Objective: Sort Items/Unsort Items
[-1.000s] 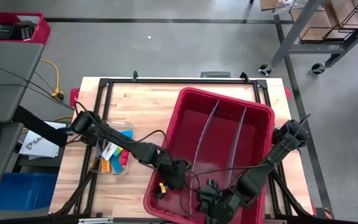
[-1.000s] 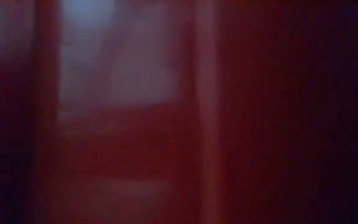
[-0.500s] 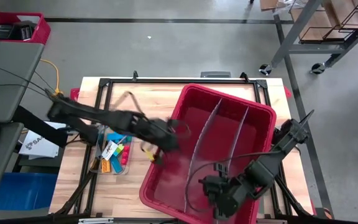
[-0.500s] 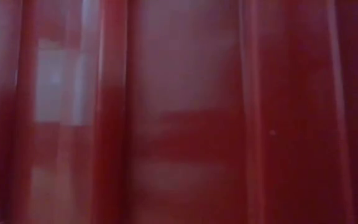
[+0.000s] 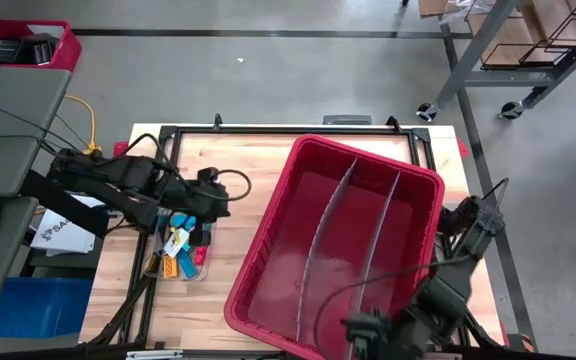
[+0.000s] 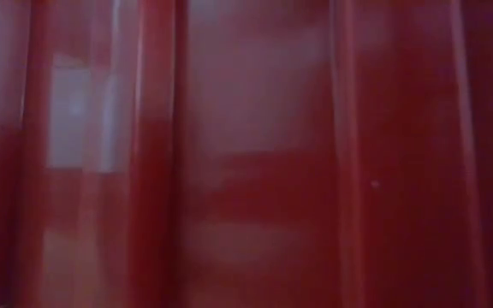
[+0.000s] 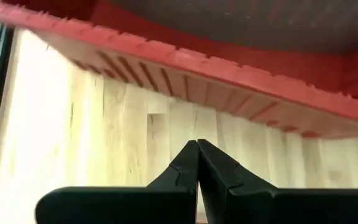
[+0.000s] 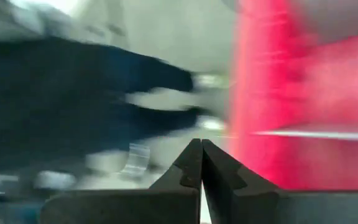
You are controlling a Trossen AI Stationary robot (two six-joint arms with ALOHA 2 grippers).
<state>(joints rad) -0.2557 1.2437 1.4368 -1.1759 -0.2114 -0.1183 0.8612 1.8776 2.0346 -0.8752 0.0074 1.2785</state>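
Looking straight down, the high view shows a large red bin (image 5: pixel 338 250) with two thin dividers (image 5: pixel 320 250) sitting skewed on the wooden table (image 5: pixel 238 160), its compartments bare as far as can be seen. The items (image 5: pixel 180 250), a small cluster of orange, blue, yellow and pink pieces, lie on the table left of the bin, seemingly in a shallow clear tray (image 5: pixel 204 205), though that is hard to make out. The left gripper (image 5: pixel 218 205) hangs high above the table, between that cluster and the bin's left wall. The right gripper (image 5: pixel 360 330) sits at the bin's near edge.

Only the wrist views settle the jaws: the left gripper (image 7: pixel 197 149) is pinched shut on nothing, facing the bin's ribbed rim, and the right gripper (image 8: pixel 201 149) is likewise closed and empty. The low view gives nothing but red plastic wall.
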